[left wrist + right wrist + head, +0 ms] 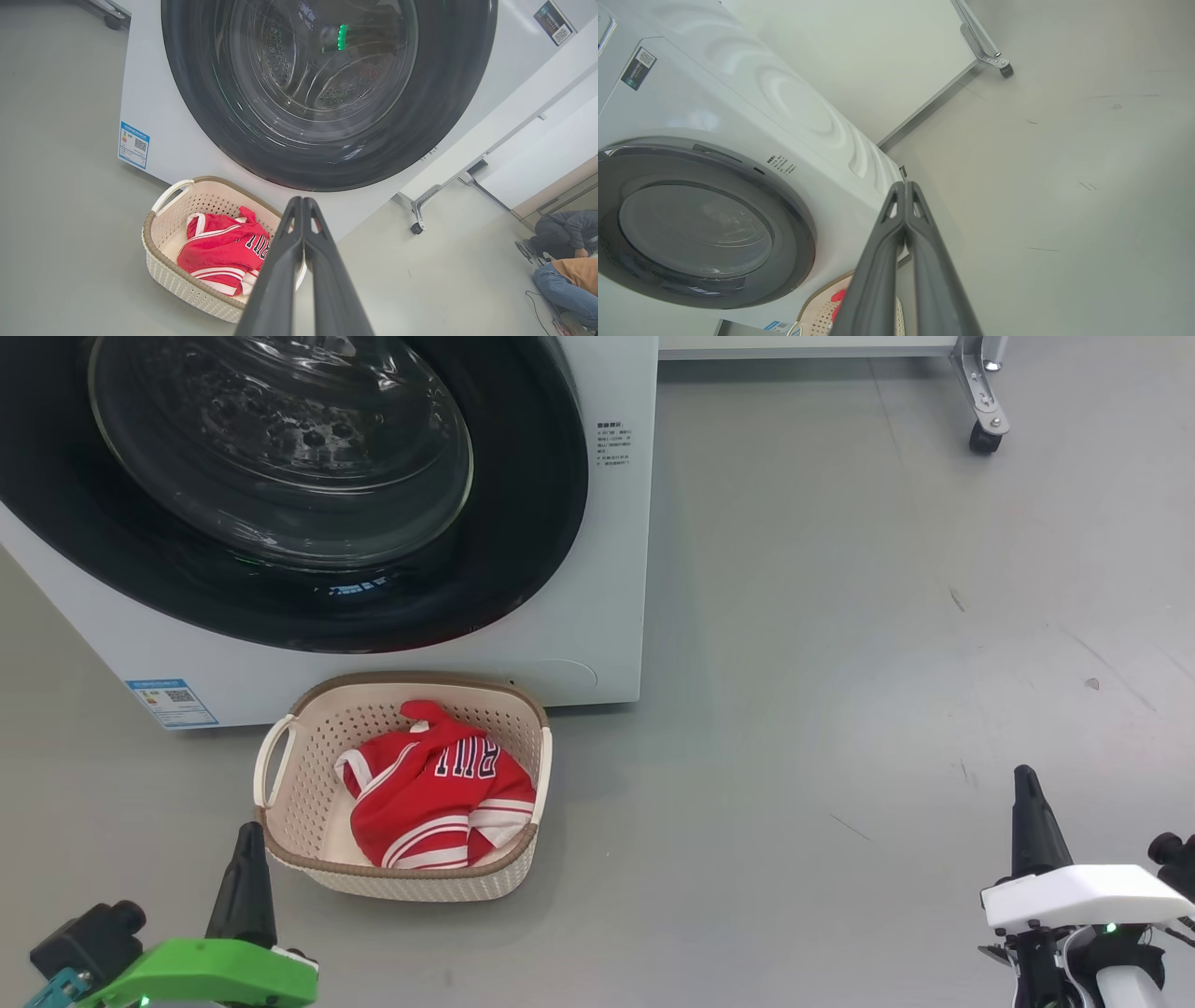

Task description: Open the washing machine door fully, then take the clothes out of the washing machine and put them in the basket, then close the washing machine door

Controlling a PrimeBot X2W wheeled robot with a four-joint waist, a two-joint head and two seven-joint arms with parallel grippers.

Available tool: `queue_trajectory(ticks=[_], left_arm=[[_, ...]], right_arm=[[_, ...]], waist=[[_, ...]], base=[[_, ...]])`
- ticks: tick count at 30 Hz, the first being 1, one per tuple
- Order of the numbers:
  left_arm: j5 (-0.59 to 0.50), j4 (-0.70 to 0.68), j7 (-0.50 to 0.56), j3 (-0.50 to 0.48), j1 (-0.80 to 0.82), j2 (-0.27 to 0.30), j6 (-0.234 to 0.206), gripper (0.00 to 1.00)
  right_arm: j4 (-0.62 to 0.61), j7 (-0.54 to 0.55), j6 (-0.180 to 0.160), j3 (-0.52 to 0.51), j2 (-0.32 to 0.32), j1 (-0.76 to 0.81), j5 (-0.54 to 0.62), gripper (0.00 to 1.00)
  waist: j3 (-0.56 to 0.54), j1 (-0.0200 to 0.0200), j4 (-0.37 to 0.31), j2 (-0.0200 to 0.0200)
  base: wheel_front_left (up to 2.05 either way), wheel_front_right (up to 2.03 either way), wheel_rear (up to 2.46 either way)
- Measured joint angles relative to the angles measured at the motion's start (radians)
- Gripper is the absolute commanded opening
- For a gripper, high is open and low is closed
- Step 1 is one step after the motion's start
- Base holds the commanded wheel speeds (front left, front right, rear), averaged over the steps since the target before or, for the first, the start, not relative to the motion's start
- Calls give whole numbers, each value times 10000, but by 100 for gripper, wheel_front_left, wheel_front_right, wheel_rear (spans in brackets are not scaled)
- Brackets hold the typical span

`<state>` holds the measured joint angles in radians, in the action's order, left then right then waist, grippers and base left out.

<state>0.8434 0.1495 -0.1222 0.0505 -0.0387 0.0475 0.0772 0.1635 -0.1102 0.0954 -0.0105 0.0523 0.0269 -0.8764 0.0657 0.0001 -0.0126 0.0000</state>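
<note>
The white washing machine (597,569) stands at the upper left, its round black-rimmed door (523,523) lying flat against the front. In front of it on the floor sits the cream basket (308,775) holding the red clothes (434,789), a jersey with dark lettering. My left gripper (248,831) is shut and empty, just off the basket's near left corner. Far to the right, my right gripper (1025,775) is shut and empty above bare floor. The left wrist view has the door (444,116), basket (163,270) and clothes (219,252) behind shut fingers (299,242).
A white wheeled cabinet's leg and castor (982,429) stand at the back right. In the left wrist view, people (565,261) crouch on the floor at the far right. Open grey floor lies right of the washer.
</note>
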Motion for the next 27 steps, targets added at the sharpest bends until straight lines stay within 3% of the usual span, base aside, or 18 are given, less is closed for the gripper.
queue_trajectory(ticks=[27], left_arm=[[3925, 575, 895, -309, 433, 115, 205, 0]], right_arm=[[535, 878, 92, -345, 94, -396, -3739, 0]], waist=[[-309, 0, 61, 0]], base=[[0, 0, 0]])
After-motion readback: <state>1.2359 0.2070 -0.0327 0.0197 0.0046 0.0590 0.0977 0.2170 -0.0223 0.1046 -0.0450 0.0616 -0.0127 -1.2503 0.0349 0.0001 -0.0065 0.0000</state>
